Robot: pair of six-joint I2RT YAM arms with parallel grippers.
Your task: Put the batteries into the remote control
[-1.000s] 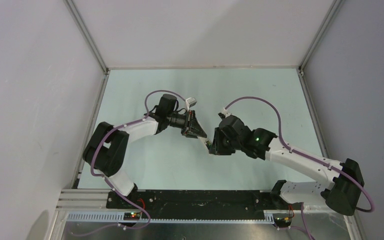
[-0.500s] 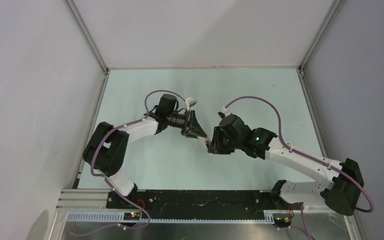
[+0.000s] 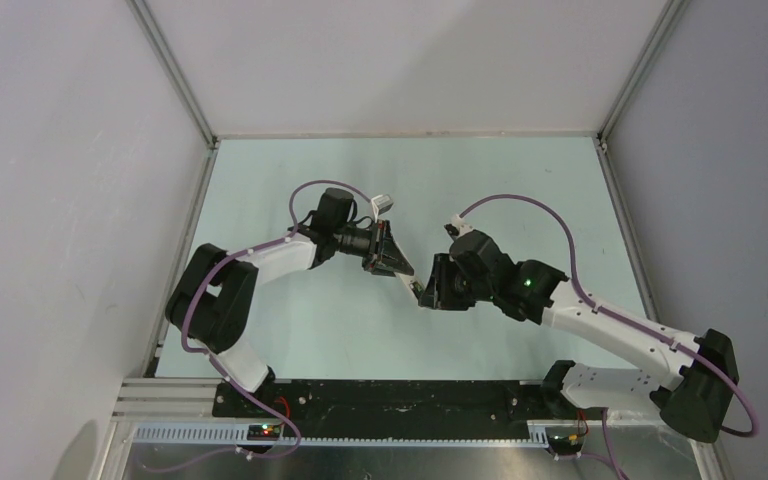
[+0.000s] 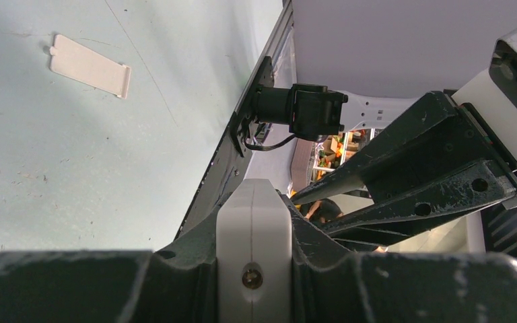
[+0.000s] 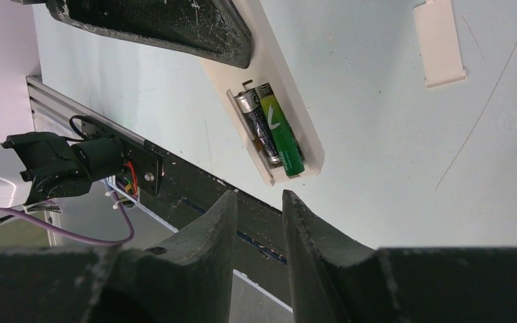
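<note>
The remote control [image 5: 289, 101] is held over the middle of the table [image 5: 390, 155], between the two grippers. The left gripper [image 3: 403, 270] is clamping it by one end. In the right wrist view its long axis is running from 11 o'clock down to 5 o'clock, with the gripped end at 11 and the free end pointing to 5. The recessed bay is facing that camera and lying open near the free end. The bar is clear of the table.

Two batteries are lying in the bay, side by side and touching, both parallel to the remote's long axis. The blackish battery [image 5: 259, 128] is sitting on the 9 o'clock side. The green battery [image 5: 284, 134] is sitting on the 3 o'clock side.

The right gripper [image 5: 259, 202] is hovering just at 6 o'clock of the remote's free end. Its fingers [image 5: 212, 232] are standing a narrow gap apart, holding nothing.

One flat white cover [image 5: 439, 44] is lying on the table at 2 to 3 o'clock of the remote, well apart from it.

Counted: one remote, two batteries, one cover.
</note>
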